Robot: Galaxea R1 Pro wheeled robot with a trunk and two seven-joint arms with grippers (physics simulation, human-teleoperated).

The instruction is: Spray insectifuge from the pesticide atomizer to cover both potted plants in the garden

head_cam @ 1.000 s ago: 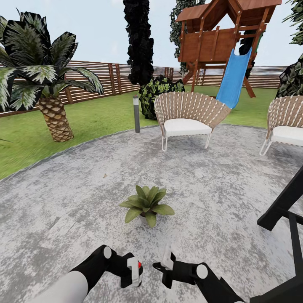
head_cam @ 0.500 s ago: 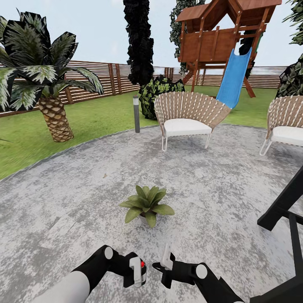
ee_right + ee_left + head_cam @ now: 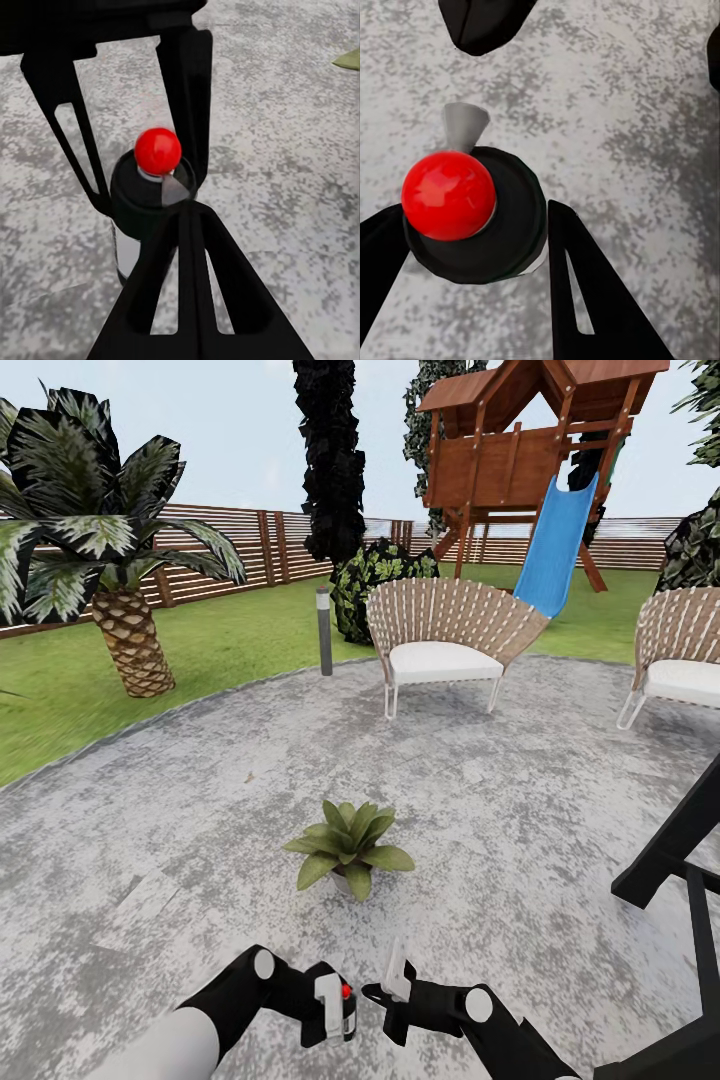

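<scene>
One potted plant (image 3: 348, 847), a low green rosette in a pale pot, stands on the grey patio (image 3: 520, 830) just ahead of my arms; the second one is out of view. My left gripper (image 3: 330, 1008) is shut on the pesticide atomizer (image 3: 346, 1000), a black bottle with a red ball top (image 3: 448, 195) and a grey nozzle (image 3: 463, 124). Black fingers (image 3: 585, 292) press on both its sides. My right gripper (image 3: 396, 975) hangs beside it, shut and holding nothing. In the right wrist view the atomizer (image 3: 154, 187) sits between the left fingers (image 3: 184, 97).
Two wicker chairs (image 3: 445, 630) (image 3: 685, 650) stand at the patio's far side, with a bollard lamp (image 3: 323, 630) at its edge. A palm (image 3: 120, 560), a dark bush (image 3: 380, 575), a play tower with a blue slide (image 3: 555, 545) and the fence lie beyond. A black frame (image 3: 680, 860) stands at right.
My left gripper has carried the atomizer a little to the right, closer to the right gripper, and the red top shows more. The right arm and the view have held still.
</scene>
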